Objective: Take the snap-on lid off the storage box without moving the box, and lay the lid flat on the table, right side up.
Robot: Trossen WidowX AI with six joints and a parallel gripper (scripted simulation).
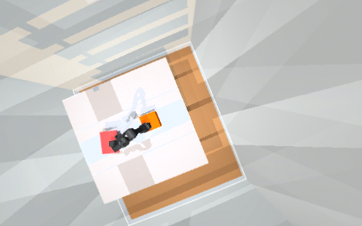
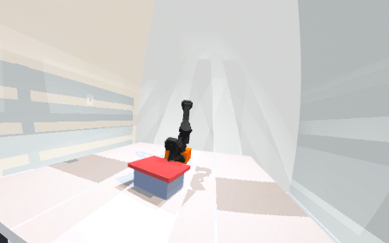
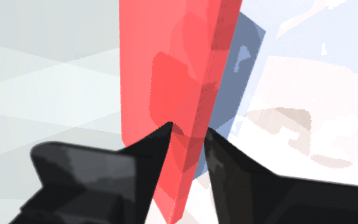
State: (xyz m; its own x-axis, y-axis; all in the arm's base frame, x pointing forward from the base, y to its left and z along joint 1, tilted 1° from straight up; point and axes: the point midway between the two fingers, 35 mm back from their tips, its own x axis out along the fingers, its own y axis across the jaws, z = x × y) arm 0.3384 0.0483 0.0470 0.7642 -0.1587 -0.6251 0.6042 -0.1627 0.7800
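The red lid point(image 1: 106, 143) point(image 2: 159, 167) point(image 3: 145, 60) lies across the top of the blue-grey box point(image 2: 153, 184) point(image 3: 240, 75) and overhangs its sides. The box stands on the table and is hidden under the lid in the top view. My gripper point(image 1: 115, 145) point(image 2: 173, 159) point(image 3: 188, 129) is shut on the lid near the corner on the arm's side. In the wrist view one finger is against the lid's top face and the other is at its edge and underside. The finger contact is too small to make out in the top and exterior views.
The black arm stands by an orange block point(image 1: 153, 119) point(image 2: 187, 154) beyond the box. The white table point(image 1: 142, 77) point(image 2: 261, 226) extends around the box and arm. A brown floor point(image 1: 223, 161) lies past two table edges in the top view.
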